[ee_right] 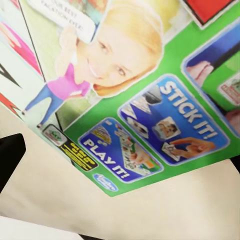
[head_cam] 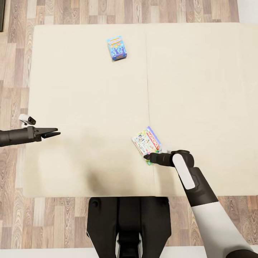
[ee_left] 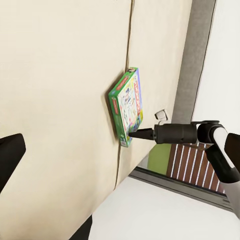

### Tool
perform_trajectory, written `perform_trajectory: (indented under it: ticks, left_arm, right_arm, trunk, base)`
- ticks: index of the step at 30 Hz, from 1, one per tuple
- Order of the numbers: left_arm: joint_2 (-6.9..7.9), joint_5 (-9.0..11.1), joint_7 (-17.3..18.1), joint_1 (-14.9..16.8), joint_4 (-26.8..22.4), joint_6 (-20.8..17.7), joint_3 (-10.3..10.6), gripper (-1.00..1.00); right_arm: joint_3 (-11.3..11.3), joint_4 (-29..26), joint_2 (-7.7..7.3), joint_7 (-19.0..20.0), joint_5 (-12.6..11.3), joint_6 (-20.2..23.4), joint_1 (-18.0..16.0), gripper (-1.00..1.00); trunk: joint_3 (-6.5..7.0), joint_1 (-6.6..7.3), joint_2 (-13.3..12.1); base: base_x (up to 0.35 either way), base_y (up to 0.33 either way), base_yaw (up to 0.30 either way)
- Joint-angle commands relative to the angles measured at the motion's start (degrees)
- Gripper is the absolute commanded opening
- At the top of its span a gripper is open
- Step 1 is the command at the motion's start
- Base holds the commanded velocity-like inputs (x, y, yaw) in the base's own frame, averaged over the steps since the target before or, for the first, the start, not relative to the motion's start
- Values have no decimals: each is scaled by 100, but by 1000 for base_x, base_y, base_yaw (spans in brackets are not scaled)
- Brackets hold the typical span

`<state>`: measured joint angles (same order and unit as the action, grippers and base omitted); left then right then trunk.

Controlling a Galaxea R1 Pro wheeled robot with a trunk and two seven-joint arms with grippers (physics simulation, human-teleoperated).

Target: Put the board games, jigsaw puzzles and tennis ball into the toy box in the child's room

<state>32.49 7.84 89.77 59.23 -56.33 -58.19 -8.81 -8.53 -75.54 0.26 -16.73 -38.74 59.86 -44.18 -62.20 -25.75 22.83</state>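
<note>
**Right gripper reaching the white game box on the bed**

The white board game (head_cam: 146, 142) with colourful edges is lying flat on the bed (head_cam: 89, 89), near the middle seam and close to the near edge. It is sitting a little turned, with one corner pointing toward the robot. In the right wrist view its printed face (ee_right: 150, 100) is showing very close up, with a green border.

The right gripper (head_cam: 146, 156) is lying low at the near corner of this box. Its dark tip is touching or almost touching the box edge. Its fingers are wide open, seen edge-on in the left wrist view (ee_left: 134, 134), and they are not holding the box.

The small teal-blue board game (head_cam: 116, 47) is resting far away on the left half of the mattress, well apart from the white box.

The left gripper (head_cam: 56, 133) is hanging over the left edge of the bed, with its fingers spread wide open, holding nothing.

Lots of bare cream mattress is lying open between the two boxes and the two grippers. Wood floor (head_cam: 14, 71) is showing past the bed's left, far and near edges.
</note>
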Motion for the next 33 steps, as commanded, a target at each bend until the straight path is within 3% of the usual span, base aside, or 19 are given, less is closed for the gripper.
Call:
perform_trajectory:
  ticks: [1,33]
  left_arm:
    - [2,-1,23,1,0,-61,2,100]
    - [6,-1,23,1,0,-61,-6,100]
  right_arm:
    - [-5,-4,-1,-58,-54,14,-2,100]
    - [1,11,-1,-58,-63,14,15,100]
  trunk:
    - [-6,-4,9]
    - [-6,-4,9]
  base:
    - [0,0,0]
    - [0,0,0]
